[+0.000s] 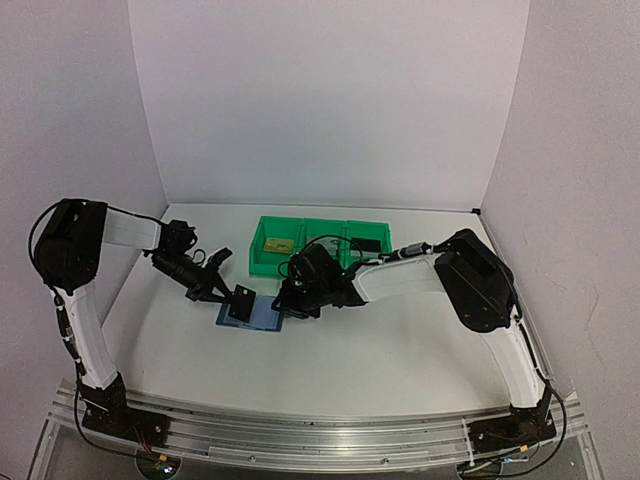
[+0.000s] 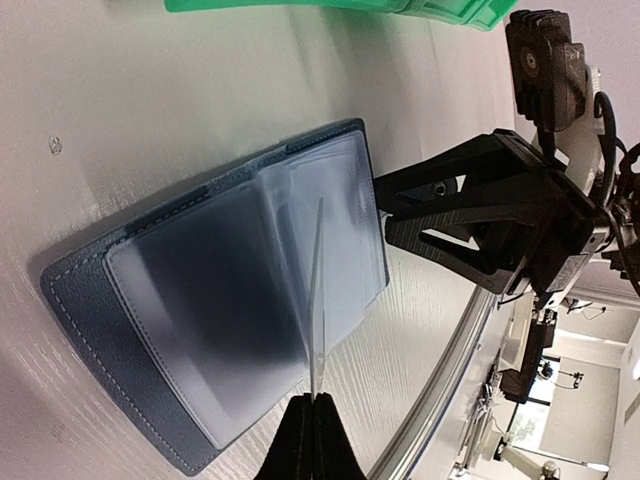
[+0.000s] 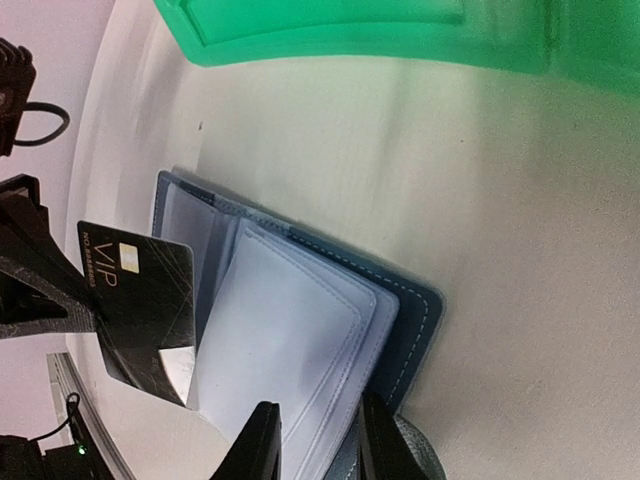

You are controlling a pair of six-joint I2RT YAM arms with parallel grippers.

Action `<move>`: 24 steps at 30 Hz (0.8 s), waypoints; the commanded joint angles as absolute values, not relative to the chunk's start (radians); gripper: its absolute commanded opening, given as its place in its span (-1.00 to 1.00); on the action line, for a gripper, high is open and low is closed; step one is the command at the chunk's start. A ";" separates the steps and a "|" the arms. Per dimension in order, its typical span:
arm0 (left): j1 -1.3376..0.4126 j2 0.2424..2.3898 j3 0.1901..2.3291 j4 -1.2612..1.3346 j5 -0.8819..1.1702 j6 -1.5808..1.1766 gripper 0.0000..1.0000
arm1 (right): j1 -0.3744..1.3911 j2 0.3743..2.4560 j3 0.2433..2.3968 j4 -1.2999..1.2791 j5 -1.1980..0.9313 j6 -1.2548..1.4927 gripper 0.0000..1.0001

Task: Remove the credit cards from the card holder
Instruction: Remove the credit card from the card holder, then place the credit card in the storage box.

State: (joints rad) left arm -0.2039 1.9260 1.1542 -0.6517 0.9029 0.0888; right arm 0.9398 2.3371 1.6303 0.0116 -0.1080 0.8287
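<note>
A row of green bins (image 1: 305, 243) stands at the far middle of the white worktop (image 1: 400, 345). The bins touch side by side; there seem to be three. Plain pale walls (image 1: 330, 100) enclose the worktop.

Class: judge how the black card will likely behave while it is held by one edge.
The black card probably stays stiff: it stands flat from the left gripper without drooping. Its glossy face suggests it could slip. So thin, it is likely light.
</note>
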 commanded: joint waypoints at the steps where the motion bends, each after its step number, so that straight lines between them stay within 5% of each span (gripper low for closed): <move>1: -0.204 1.869 1.198 -0.698 0.910 0.134 -1.00 | 0.949 2.325 1.661 -0.127 -0.153 0.768 -0.49; 15: -0.204 1.899 1.194 -0.651 0.912 -0.032 -1.00 | 0.955 2.290 1.716 -0.011 -0.199 0.747 -0.14; 24: -0.204 1.946 1.230 -0.655 0.926 -0.165 -1.00 | 1.144 2.178 1.539 0.258 0.258 0.199 0.24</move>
